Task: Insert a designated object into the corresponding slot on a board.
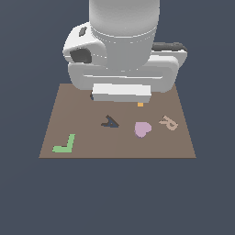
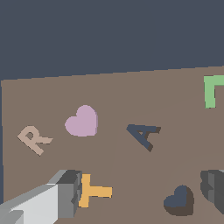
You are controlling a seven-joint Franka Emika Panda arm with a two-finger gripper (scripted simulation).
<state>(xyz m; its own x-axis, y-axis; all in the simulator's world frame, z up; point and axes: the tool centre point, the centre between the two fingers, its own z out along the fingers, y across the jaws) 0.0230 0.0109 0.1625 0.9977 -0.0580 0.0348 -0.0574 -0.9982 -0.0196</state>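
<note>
The pale pink heart (image 1: 142, 129) lies flat on the brown board (image 1: 82, 114), between the dark A and the tan R. It also shows in the wrist view (image 2: 82, 122). The dark heart-shaped slot (image 2: 178, 200) shows only in the wrist view; in the exterior view the arm hides it. My gripper (image 2: 140, 192) is open and empty above the board, its two fingers (image 2: 65, 194) wide apart. The slot lies between the fingers, nearer one of them. The pink heart lies apart from the gripper, untouched.
An orange T (image 2: 92, 191) lies next to one finger and peeks out under the hand in the exterior view (image 1: 140, 104). A dark A (image 1: 110, 122), a tan R (image 1: 169, 123) and a green L (image 1: 65, 144) also lie on the board. The arm's body (image 1: 124, 50) hides the board's far part.
</note>
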